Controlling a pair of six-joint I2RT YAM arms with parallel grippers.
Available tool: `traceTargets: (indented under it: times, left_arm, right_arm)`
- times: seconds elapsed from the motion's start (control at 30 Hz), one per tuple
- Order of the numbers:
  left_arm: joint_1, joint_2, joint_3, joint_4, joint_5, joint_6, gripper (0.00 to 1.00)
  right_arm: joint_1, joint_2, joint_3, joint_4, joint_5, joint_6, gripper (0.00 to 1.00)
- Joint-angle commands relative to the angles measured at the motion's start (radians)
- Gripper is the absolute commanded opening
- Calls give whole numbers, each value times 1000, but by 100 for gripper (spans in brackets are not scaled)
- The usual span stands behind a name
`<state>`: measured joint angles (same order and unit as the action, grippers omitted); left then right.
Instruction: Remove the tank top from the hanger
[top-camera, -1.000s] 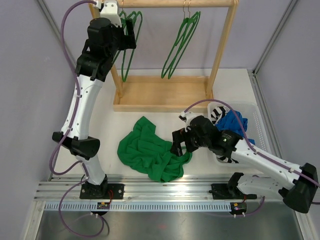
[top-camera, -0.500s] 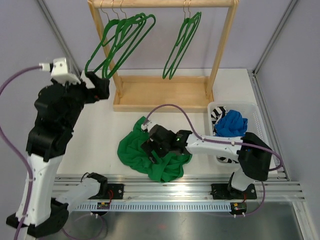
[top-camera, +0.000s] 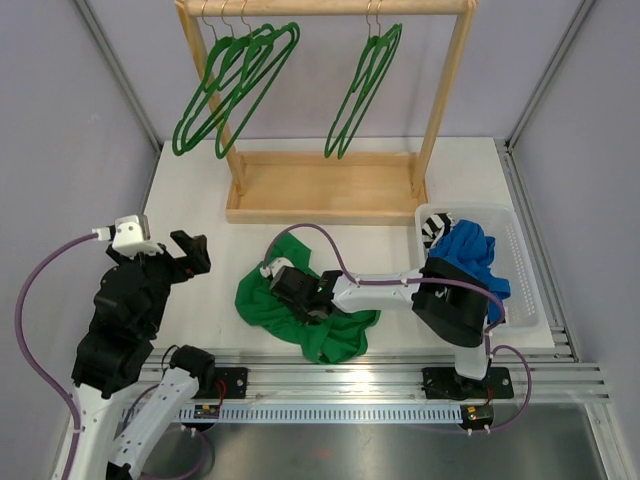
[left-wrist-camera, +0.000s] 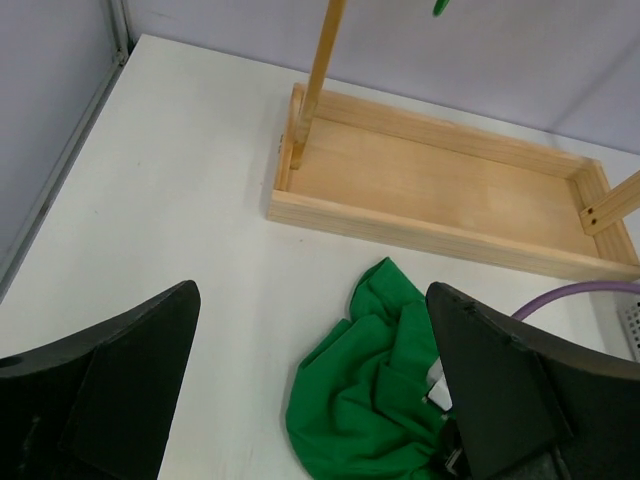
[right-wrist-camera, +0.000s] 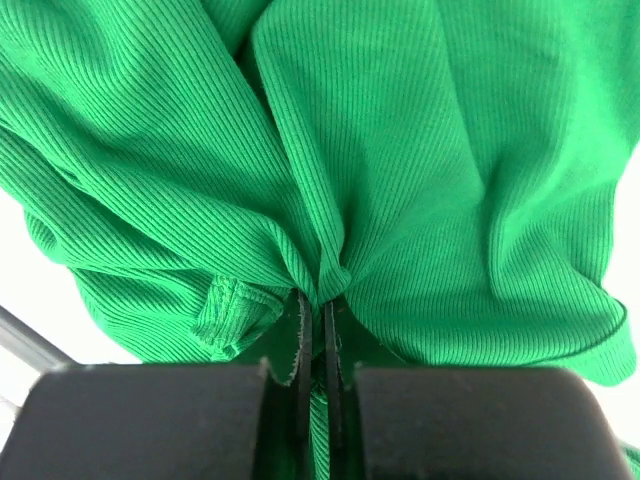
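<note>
The green tank top (top-camera: 262, 305) lies crumpled on the white table, off any hanger; it also shows in the left wrist view (left-wrist-camera: 370, 400) and fills the right wrist view (right-wrist-camera: 450, 150). My right gripper (top-camera: 298, 303) is pressed into its middle, shut on a pinched fold of the ribbed fabric (right-wrist-camera: 318, 300). My left gripper (top-camera: 175, 262) hangs open and empty above the table to the left of the garment (left-wrist-camera: 310, 295). Bare green hangers (top-camera: 235, 85) hang on the wooden rack's rail, with two more at the right (top-camera: 365, 85).
The rack's wooden base tray (top-camera: 325, 185) stands behind the tank top. A white basket (top-camera: 520, 285) holding a blue garment (top-camera: 465, 245) and a striped one sits at the right. The right arm's purple cable (top-camera: 335, 250) arcs over the tank top.
My left arm swung down from the rack to the near left, leaving the left hangers swaying. My right gripper slid left over the tank top and closed on a fold.
</note>
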<state>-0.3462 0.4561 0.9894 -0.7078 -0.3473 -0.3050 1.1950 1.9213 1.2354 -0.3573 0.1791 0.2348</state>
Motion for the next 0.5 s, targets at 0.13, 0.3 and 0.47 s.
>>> traceTargets:
  times: [0.13,0.3,0.47]
  left_arm:
    - [1,-89,-139,85,-62,29,99]
    - [1,-73,-143,88,-33,30,99]
    - [1,-80,-147,88,-28,41,99]
  right_arm:
    - [5,-221,2,-80,196,12,0]
    - [-23,-413,91,-225,373,53,0]
    - [-69,-524,220,-410,486,64,0]
